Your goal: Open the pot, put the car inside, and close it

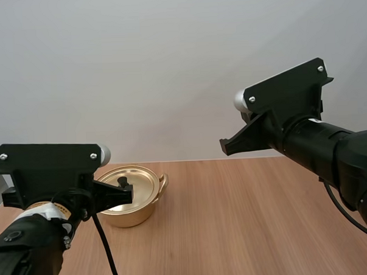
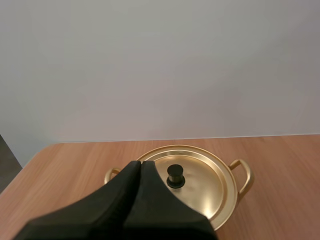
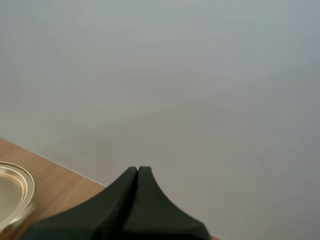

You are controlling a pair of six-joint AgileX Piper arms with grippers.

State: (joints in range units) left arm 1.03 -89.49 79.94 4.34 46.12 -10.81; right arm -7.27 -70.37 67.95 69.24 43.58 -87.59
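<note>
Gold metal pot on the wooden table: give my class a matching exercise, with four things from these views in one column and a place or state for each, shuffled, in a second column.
Things
1. round gold metal lid
2. small black knob
3. left gripper
4. right gripper

Places or states
A. shut, held high over the wooden table, away from the gold pot
B. closed on the pot
C. shut, raised, tips short of and above the knob
D. upright at the lid's centre

Pairs: 1-B, 2-D, 3-C, 4-A
</note>
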